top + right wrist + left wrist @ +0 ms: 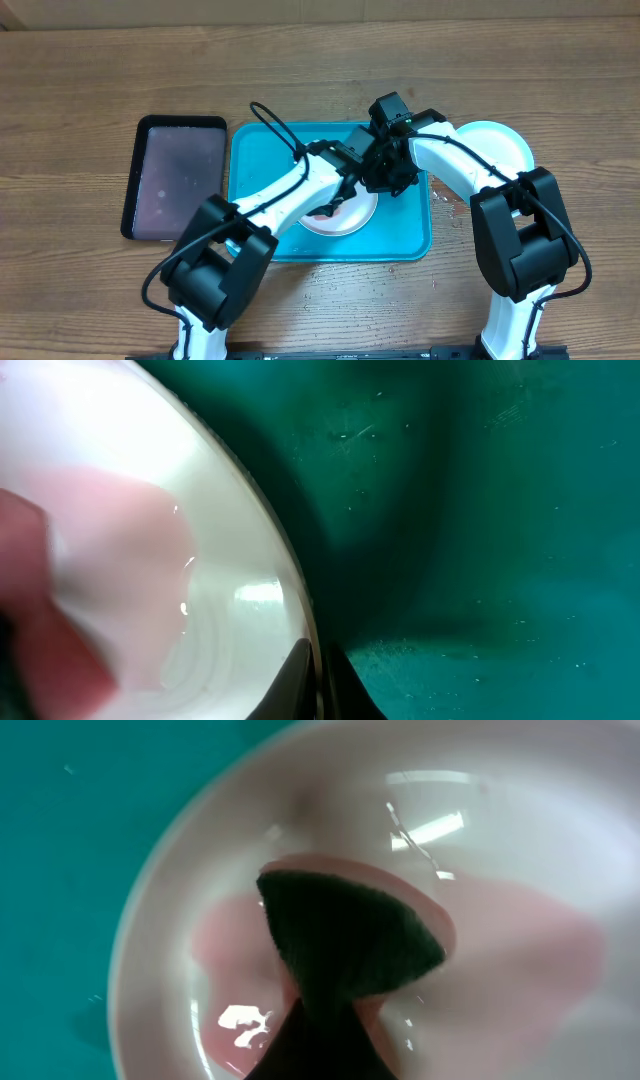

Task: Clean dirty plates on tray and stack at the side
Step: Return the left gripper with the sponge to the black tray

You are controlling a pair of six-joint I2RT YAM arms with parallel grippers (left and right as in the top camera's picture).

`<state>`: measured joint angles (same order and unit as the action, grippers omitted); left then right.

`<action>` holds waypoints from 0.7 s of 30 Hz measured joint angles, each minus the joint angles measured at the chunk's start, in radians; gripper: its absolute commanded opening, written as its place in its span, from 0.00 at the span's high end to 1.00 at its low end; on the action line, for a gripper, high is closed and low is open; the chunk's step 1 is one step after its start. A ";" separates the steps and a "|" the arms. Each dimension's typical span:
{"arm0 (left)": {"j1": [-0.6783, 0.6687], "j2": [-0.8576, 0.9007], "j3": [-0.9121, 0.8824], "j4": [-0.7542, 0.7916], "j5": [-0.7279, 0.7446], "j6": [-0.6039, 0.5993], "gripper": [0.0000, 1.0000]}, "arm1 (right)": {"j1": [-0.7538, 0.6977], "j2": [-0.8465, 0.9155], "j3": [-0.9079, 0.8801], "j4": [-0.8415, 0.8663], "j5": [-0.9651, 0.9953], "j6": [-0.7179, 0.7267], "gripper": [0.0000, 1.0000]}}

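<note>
Your white round plastic plate (352,220) sits mid-way along the large turquoise rectangular plastic tray (260,150), directly beneath the left pincer (335,203) — pressed together on a dark-faced pink sponge (345,935) that lies against the plate's floor. The right pincer (318,678) pinches the plate's right-hand rim. Pink film lies on both sides of the sponge, so scrub sideways across it. The right arm is the nearer one to the pale round plate (497,148) on the table beside the tray.
</note>
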<state>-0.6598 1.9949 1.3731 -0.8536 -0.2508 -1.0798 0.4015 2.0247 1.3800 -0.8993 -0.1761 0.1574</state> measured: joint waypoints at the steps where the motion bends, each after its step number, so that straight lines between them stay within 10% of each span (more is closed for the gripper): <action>1: 0.014 -0.008 -0.002 0.000 0.000 0.014 0.96 | 0.000 0.000 0.000 0.001 0.001 0.000 0.96; 10: 0.174 -0.216 -0.006 0.023 0.002 0.304 0.96 | 0.000 0.001 0.000 0.006 0.022 0.000 0.80; 21: 0.534 -0.269 -0.006 -0.001 0.156 0.706 0.96 | 0.000 0.008 0.000 0.020 -0.014 -0.001 0.96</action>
<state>-0.1253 1.7264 1.3666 -0.8547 -0.0948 -0.3740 0.4019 2.0331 1.3800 -0.8795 -0.1898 0.1562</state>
